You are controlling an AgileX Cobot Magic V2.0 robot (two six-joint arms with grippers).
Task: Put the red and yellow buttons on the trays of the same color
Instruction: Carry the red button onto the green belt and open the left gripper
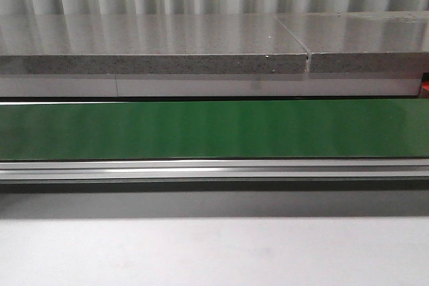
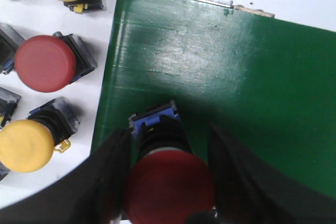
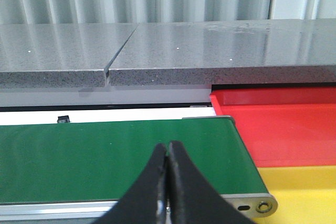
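Between the left gripper's [image 2: 167, 182] fingers sat a clamped red button [image 2: 168, 187], at the green conveyor belt [image 2: 236, 77], liable to topple on release; the right gripper [image 3: 168, 192] was closed and empty.

Green conveyor belt [image 1: 214, 128], red button [image 2: 168, 184] held at it

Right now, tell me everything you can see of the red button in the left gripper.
The red button has a round, matte red mushroom cap, a black ribbed collar behind it and a blue base with a bit of yellow showing. It looks plastic. It is held at the green belt near the belt's end, cap toward the camera. The left gripper has a black finger on each side of it, close against the cap and collar. Whether it rests on the belt or is lifted, I cannot tell.
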